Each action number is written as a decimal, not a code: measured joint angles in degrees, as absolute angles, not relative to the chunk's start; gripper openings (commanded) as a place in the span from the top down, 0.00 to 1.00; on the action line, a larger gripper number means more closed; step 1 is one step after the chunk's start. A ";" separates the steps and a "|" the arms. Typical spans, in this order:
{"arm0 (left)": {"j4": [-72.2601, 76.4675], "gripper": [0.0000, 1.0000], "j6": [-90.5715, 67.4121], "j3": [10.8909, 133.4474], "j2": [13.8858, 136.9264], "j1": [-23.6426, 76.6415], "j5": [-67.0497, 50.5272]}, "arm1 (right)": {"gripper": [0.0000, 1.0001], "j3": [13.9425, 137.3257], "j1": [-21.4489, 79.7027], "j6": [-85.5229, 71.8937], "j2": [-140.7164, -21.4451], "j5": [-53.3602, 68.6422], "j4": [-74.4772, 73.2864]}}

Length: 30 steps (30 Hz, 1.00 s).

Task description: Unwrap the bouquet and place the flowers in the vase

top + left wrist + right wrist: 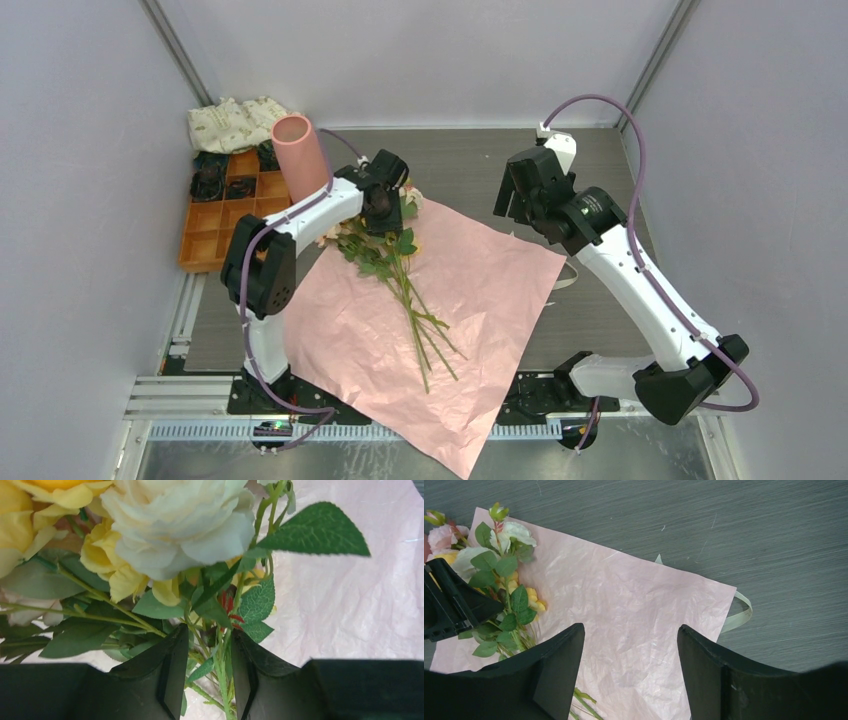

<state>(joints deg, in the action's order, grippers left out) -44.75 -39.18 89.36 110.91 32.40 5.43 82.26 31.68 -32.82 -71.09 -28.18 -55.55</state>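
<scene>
The bouquet lies unwrapped: its flowers (400,270) rest loose on the flat pink paper (470,290), heads toward the back left and stems pointing to the near edge. My left gripper (383,205) hangs over the stems just below the heads. In the left wrist view the left gripper (209,645) straddles several green stems below cream and yellow roses (175,525), with a gap still showing between the jaws. My right gripper (630,635) is open and empty above the paper's right part. The salmon-pink vase (300,158) stands upright just behind the left arm.
An orange compartment tray (205,240) sits at the back left, with a folded patterned cloth (235,122) behind it. A cream ribbon (736,617) pokes out from under the paper's right edge. Grey walls close in both sides and the back.
</scene>
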 measured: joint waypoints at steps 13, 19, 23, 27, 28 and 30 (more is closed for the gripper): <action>-44.36 0.95 -38.57 92.79 118.67 32.12 1.39 | 0.27 82.06 31.38 -32.82 -71.26 -27.11 -55.22; -45.04 1.00 -38.44 93.21 117.58 32.14 1.32 | 0.27 81.52 31.38 -32.84 -71.26 -26.44 -54.78; -46.83 1.00 -38.22 93.21 112.29 32.14 1.63 | 0.27 81.38 31.38 -32.86 -71.26 -25.78 -54.37; -49.19 1.00 -37.41 94.87 102.85 32.14 2.39 | 0.27 81.36 31.38 -32.86 -71.24 -25.36 -54.22; -49.58 1.00 -37.17 95.98 100.27 32.14 2.52 | 0.27 81.36 31.38 -32.86 -71.24 -25.32 -54.19; -49.52 1.00 -36.93 97.89 96.07 32.14 2.79 | 0.28 81.36 31.38 -32.86 -71.22 -25.15 -54.13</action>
<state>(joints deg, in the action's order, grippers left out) -49.52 -36.93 97.89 96.07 32.14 2.79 81.36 31.38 -32.86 -71.22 -25.15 -54.13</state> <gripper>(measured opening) 0.061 0.728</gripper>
